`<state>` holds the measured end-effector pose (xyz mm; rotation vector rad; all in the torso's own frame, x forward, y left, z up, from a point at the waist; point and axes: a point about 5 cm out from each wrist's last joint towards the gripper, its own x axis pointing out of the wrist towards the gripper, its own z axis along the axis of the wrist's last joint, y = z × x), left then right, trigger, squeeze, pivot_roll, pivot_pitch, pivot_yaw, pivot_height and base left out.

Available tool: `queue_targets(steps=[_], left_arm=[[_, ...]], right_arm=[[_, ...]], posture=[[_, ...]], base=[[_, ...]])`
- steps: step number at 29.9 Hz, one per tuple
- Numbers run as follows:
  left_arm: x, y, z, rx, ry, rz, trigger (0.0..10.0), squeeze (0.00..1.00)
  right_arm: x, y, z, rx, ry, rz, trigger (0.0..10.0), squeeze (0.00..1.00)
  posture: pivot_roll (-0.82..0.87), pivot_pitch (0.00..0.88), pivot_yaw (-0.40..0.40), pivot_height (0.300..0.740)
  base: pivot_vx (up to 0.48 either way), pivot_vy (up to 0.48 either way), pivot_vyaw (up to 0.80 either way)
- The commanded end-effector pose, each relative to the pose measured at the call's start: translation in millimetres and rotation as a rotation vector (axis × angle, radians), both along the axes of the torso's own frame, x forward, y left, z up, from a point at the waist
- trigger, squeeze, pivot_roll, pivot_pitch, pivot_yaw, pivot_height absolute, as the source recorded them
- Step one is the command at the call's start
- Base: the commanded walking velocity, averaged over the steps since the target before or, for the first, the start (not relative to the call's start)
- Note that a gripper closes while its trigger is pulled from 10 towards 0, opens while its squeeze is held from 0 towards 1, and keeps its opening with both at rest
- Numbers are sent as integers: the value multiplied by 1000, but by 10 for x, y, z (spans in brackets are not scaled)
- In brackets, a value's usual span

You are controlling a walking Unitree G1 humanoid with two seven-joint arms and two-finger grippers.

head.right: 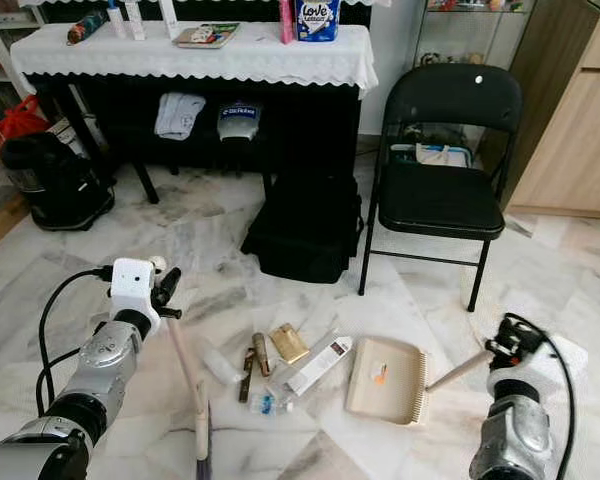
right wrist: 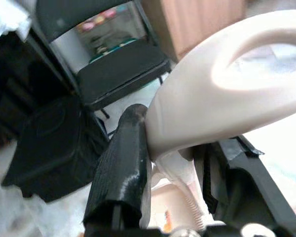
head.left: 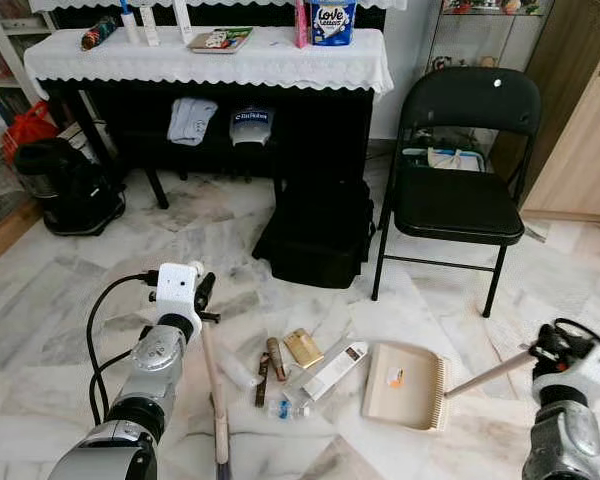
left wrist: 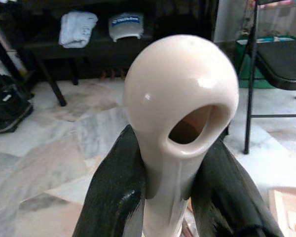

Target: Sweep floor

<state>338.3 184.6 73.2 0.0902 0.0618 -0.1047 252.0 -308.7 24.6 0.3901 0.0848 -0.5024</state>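
My left gripper (head.left: 204,300) is shut on the top of a beige broom handle (head.left: 213,372) that slants down to the floor at the left of the litter. In the left wrist view the handle's rounded end (left wrist: 181,94) sits between the black fingers (left wrist: 113,197). My right gripper (head.left: 546,348) is shut on the beige handle (head.left: 488,375) of a dustpan (head.left: 405,385) that lies flat on the marble floor. Between broom and dustpan lies litter: a white box (head.left: 332,370), a gold packet (head.left: 303,347), a brown stick (head.left: 276,358) and a small bottle (head.left: 285,408).
A black folding chair (head.left: 458,190) stands behind the dustpan. A black bag (head.left: 318,235) sits on the floor before a dark piano under a white lace cloth (head.left: 210,60). A black vacuum (head.left: 65,185) is at far left. A wooden cabinet (head.left: 580,130) is at right.
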Motion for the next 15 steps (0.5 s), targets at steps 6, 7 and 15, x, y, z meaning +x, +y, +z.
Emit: queue_targets(steps=[6, 7, 15], left_arm=[[39, -8, 67, -2, -18, 3, 10000, 0], [44, 0, 81, -4, -26, 12, 10000, 0], [94, 30, 288, -28, -142, 24, 10000, 0]], right_arm=[[-118, 343, -394, 250, 130, 59, 10000, 0], [-119, 341, -391, 247, 127, 57, 10000, 0], [-30, 261, -163, 75, 20, 79, 10000, 0]], posture=[[-230, 0, 108, 740], [-230, 0, 108, 740], [-227, 0, 127, 740]], base=[[0, 0, 0], [0, 0, 0], [0, 0, 0]])
